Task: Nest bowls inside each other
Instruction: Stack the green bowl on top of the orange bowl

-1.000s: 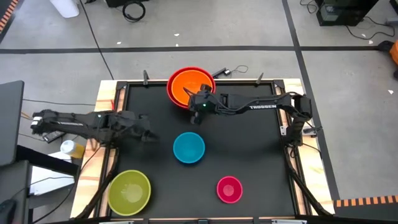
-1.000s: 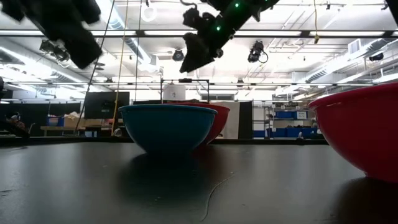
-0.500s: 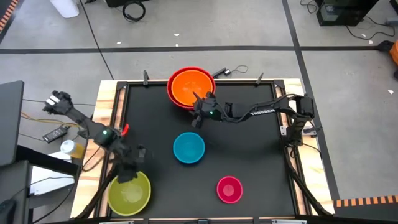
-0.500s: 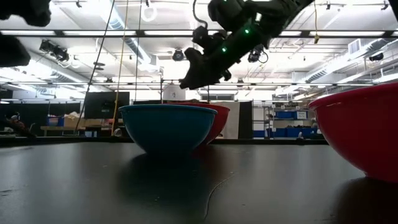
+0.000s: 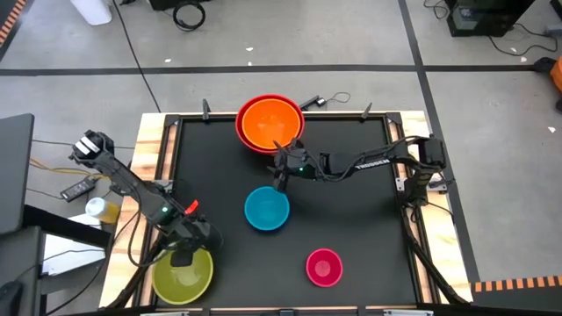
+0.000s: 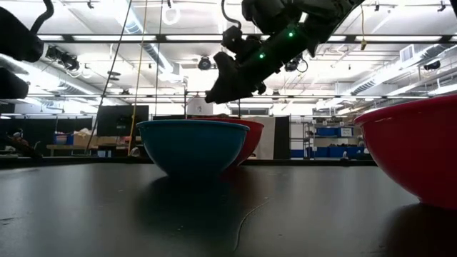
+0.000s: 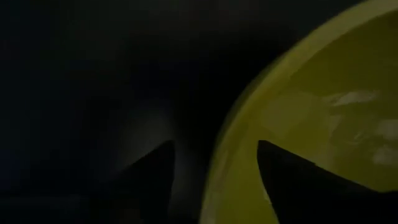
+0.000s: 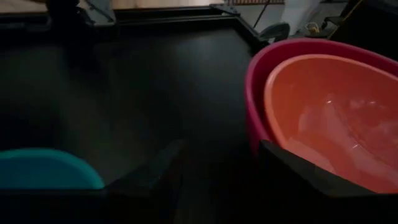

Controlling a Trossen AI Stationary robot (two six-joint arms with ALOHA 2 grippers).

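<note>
Left gripper: jaws apart, straddling the yellow-green bowl rim, one finger inside.
Right gripper: jaws apart, nothing between them, blue bowl just ahead.
Orange bowl: nested in red bowl, behind right gripper.
Pink bowl: alone, well clear.

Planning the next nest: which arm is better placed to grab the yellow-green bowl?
Left. The left gripper is open, its fingers straddling the rim of the glossy yellow-green plastic bowl. The right gripper hangs between the nested orange bowl and the blue bowl.
</note>
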